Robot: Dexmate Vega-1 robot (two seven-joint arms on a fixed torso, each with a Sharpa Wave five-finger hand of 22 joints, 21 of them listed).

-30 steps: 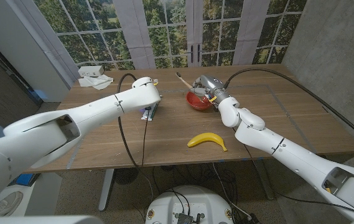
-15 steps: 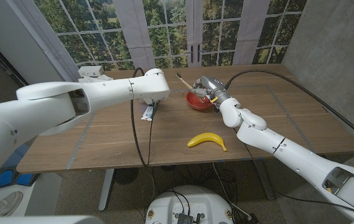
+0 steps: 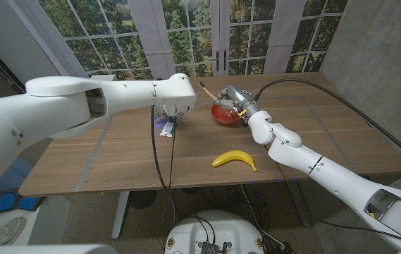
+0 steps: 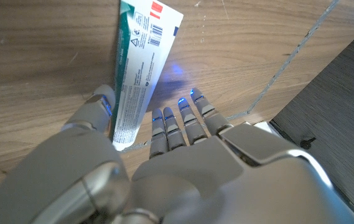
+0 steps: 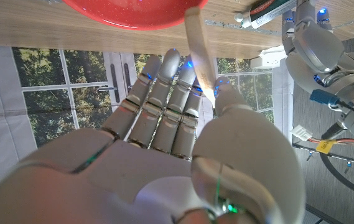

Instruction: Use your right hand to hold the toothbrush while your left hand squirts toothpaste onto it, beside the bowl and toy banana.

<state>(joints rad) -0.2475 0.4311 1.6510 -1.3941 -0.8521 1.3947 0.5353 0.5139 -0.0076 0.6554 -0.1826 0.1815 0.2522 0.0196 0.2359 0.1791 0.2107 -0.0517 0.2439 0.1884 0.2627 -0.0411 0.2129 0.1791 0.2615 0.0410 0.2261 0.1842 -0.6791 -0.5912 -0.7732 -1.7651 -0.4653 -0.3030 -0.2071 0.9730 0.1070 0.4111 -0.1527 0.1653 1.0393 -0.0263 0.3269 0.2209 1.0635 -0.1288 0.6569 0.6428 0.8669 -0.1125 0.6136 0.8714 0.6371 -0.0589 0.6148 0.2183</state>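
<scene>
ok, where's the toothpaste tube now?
Head view: toothpaste tube lies on the table's left half, under the left hand, left of the red bowl.

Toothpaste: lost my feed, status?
Left hand open over toothpaste, tube flat on table. Right hand holds toothbrush by bowl. Nothing blocking.

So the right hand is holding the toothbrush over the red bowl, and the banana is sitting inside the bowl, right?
Not quite. The banana lies on the table, nearer the robot than the bowl, as the head view shows. The right hand does hold the toothbrush over the red bowl.
</scene>
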